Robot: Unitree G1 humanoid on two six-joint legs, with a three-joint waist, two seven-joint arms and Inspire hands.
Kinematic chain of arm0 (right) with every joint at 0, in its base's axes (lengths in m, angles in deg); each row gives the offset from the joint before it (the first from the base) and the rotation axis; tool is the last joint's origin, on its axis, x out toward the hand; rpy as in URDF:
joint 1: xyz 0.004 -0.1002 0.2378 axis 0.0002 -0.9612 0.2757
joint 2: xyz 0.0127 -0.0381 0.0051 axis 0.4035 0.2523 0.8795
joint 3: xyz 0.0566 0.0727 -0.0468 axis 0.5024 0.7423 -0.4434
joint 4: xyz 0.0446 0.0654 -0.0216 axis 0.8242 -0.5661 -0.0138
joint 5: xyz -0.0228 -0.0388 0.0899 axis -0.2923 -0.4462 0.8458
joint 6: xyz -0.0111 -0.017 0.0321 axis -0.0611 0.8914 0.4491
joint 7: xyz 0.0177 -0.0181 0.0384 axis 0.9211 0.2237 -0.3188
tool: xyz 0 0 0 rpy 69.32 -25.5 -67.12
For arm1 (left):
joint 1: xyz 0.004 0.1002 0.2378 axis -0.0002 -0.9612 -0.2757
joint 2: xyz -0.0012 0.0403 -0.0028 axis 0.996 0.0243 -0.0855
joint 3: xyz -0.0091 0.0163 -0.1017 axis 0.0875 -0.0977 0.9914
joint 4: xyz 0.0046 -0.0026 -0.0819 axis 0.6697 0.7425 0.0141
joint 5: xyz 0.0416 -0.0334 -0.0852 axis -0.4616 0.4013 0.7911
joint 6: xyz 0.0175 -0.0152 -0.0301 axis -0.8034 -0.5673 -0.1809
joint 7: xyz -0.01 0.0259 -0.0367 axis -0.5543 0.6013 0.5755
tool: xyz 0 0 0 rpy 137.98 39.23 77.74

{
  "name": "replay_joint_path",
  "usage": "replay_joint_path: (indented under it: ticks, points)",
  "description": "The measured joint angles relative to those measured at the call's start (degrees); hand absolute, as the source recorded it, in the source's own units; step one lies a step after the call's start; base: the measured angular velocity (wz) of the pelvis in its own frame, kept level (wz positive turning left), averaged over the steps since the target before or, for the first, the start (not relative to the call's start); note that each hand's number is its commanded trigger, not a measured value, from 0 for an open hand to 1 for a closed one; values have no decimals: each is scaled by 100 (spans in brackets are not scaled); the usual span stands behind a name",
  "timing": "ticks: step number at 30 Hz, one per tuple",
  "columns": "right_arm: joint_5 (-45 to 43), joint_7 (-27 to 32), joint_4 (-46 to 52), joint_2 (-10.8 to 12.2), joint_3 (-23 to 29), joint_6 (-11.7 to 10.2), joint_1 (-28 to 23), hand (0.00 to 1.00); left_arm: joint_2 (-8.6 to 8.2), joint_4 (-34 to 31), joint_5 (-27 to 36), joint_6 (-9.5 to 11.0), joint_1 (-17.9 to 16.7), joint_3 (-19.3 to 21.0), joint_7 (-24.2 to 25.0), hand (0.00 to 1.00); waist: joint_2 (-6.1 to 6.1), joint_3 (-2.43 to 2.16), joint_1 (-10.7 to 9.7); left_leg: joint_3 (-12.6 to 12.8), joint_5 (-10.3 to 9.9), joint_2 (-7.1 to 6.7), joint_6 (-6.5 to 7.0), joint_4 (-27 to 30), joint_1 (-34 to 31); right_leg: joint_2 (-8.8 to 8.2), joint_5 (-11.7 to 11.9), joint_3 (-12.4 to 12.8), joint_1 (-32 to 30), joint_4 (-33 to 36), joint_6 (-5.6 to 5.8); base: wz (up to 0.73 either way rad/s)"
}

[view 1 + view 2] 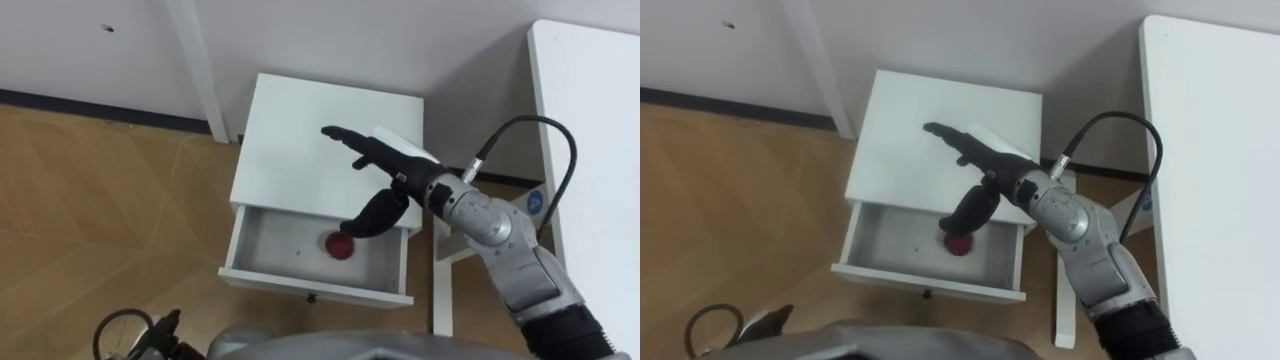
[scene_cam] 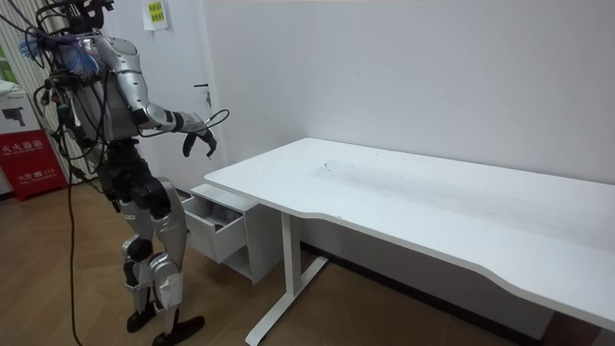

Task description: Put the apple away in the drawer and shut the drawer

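The robot is seen in the room view standing on the wooden floor (image 2: 86, 288) before a small white cabinet (image 1: 300, 130), which is set against the wall just beside the end of a long white desk (image 2: 432, 192); 1 arm is held out forward above the cabinet. The cabinet's drawer (image 1: 300, 285) is pulled out towards the robot and stands open; the apple (image 1: 339, 246), red and round, is seen lying on the drawer's floor, a little to the right of the middle, apart from the drawer's walls. The right hand (image 1: 385, 160) is held over the rear of the drawer and the front of the cabinet top; its fingers (image 1: 340, 135) are stretched out straight and slightly spread, pointing away towards the robot's left, and its thumb hangs down loosely; nothing is held in it. In the eye views the thumb's tip is seen just beside and above the apple, but in the room view the hand (image 2: 199, 130) is shown well above the cabinet, so the apple is taken to lie free beneath it, untouched. The left hand (image 1: 160, 332) is seen low at the lower left edge, over the floor and well apart from the drawer; it is open.
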Motion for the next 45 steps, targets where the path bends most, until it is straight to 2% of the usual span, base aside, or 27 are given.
replay_joint_path:
  ticks: [9,13,16,18,19,20,21,22,23,24,26,27,28,29,30,31,32,33,34,35,36,37,38,39,41,43,45]
  points:
    - [7,104,-39,0,3,0,-19,0,-4,10,0,0,-45,17,-11,0,21,14,-3,-1,0,0,0,-9,2,0,0,4,-1,-2,0,0]
    - [23,406,-361,43,146,-68,-180,0,-78,-19,5,-3,-99,246,-84,0,43,20,-42,1,-3,-6,5,26,-8,-21,0,-35,10,13,0,6]
    - [61,806,-1333,219,712,-113,-241,0,-200,16,77,-7,-94,341,-130,0,155,-22,-306,75,-67,-4,98,306,-149,-146,-35,-158,-143,409,55,28]
    - [70,1310,-2078,239,1285,-80,-315,0,-240,50,183,-5,-105,387,-113,0,378,-19,-396,282,-74,6,169,309,-124,-373,-83,-105,-933,2054,131,3]
    - [78,1422,-2262,255,1423,-69,-327,0,-216,56,212,-4,-108,439,-115,0,381,-20,-456,317,-90,-42,213,333,-121,-486,-19,-92,-1250,2657,125,7]
    - [92,1645,-2628,256,1688,-66,-379,0,-158,65,211,-9,-113,487,-129,0,390,-24,-633,331,-161,-99,321,488,-125,-684,423,109,-1895,3872,126,0]
    - [198,1829,-3047,238,1970,-74,-385,0,-136,90,213,0,-115,529,-142,0,496,-48,-670,371,-257,-34,411,687,-170,-686,1352,443,-2605,4907,286,-12]
    - [270,1899,-3219,237,2108,-97,-376,0,-107,120,219,9,-98,557,-155,0,582,-14,-692,375,-322,2,459,789,-221,-658,1558,579,-2968,5560,271,-44]
    - [421,2031,-3512,198,2322,-177,-387,0,-34,218,225,-3,-54,585,-178,0,630,21,-715,355,-435,119,476,1040,-328,-510,1239,798,-3699,7476,122,-28]
    - [673,2146,-3854,103,2424,-285,-438,0,39,234,297,-31,-46,564,-183,0,789,52,-871,279,-487,316,508,1221,-432,-299,891,774,-4317,9057,14,-13]
    - [978,2400,-4652,-67,2351,-399,-554,0,83,225,332,-181,6,571,-169,0,1063,53,-963,106,-484,675,504,1295,-479,4,625,641,-5006,10337,-21,19]
    - [1139,2515,-5061,-117,2215,-368,-642,0,174,227,328,-253,50,551,-164,0,1043,107,-970,119,-522,654,447,1510,-546,27,496,735,-5303,10762,155,27]
    - [1215,2525,-5251,-143,2111,-363,-634,0,234,227,330,-273,76,545,-162,0,911,158,-982,295,-586,595,431,1756,-654,-51,379,882,-5398,10897,273,29]
    - [1375,2555,-5551,-203,2020,-310,-625,0,259,218,319,-344,77,578,-176,0,716,159,-998,578,-1043,616,491,2344,-904,-227,152,1058,-5439,10982,323,22]
    - [1375,2659,-5756,-242,2040,-220,-625,0,128,131,294,-458,-11,666,-195,0,714,131,-975,610,-1308,581,644,2858,-1177,-310,27,1107,-5241,10704,168,16]
    - [1372,2701,-5822,-258,2041,-165,-627,0,30,67,323,-506,-88,691,-202,0,726,117,-977,612,-1349,576,646,2926,-1251,-313,3,1090,-5047,10407,123,5]
    - [1378,2740,-5931,-263,2025,-119,-630,0,-93,28,391,-557,-305,655,-184,0,846,23,-951,599,-1290,567,596,2813,-1274,-335,8,1054,-4492,9400,130,-7]
    - [1364,2744,-6007,-216,1960,-126,-633,0,-109,-6,444,-575,-523,659,-184,0,870,24,-922,619,-1131,464,531,2489,-1115,-453,27,987,-3682,7929,198,-8]
    - [1363,2741,-6074,-163,1946,-131,-622,0,-84,-6,440,-580,-612,691,-194,0,810,16,-911,628,-1041,368,518,2283,-1010,-539,20,948,-3250,7036,231,0]
    - [1365,2741,-6200,-62,1910,-130,-631,0,1,-9,431,-590,-731,699,-241,0,666,-5,-855,641,-881,205,518,1951,-831,-646,-18,835,-2357,5308,261,7]
    - [1378,2740,-6274,-23,1894,-135,-640,0,25,-14,431,-591,-751,696,-265,0,592,-5,-810,650,-805,143,518,1796,-748,-669,-56,736,-1928,4510,269,10]
    - [1376,2740,-6375,6,1850,-129,-629,0,82,-35,430,-586,-762,702,-340,0,450,-17,-721,654,-648,26,489,1501,-637,-649,-227,518,-1289,3137,255,0]
    - [1379,2783,-6383,1,1860,-129,-622,0,49,-91,427,-563,-762,730,-386,0,414,-33,-615,661,-516,3,429,1281,-575,-585,-330,408,-833,2168,298,-10]
    - [1381,2819,-6385,14,1859,-134,-604,0,44,-139,417,-543,-761,738,-388,0,379,-37,-584,660,-454,5,403,1174,-549,-531,-326,383,-654,1764,297,-19]
    - [1380,2902,-6459,145,1863,-140,-506,0,48,-186,382,-422,-693,974,-496,0,156,-50,-474,720,-322,-13,302,908,-429,-410,-291,292,-172,693,302,-24]
    - [1380,2900,-6576,203,1873,-157,-408,0,15,-180,378,-416,-674,1104,-527,0,90,-57,-481,692,-324,34,230,896,-357,-322,-243,255,62,375,303,-18]
    - [1438,2874,-6646,202,2011,-120,-409,0,-97,-168,380,-413,-565,1134,-555,0,129,-52,-477,685,-346,94,158,862,-228,-247,-218,273,200,296,275,-9]
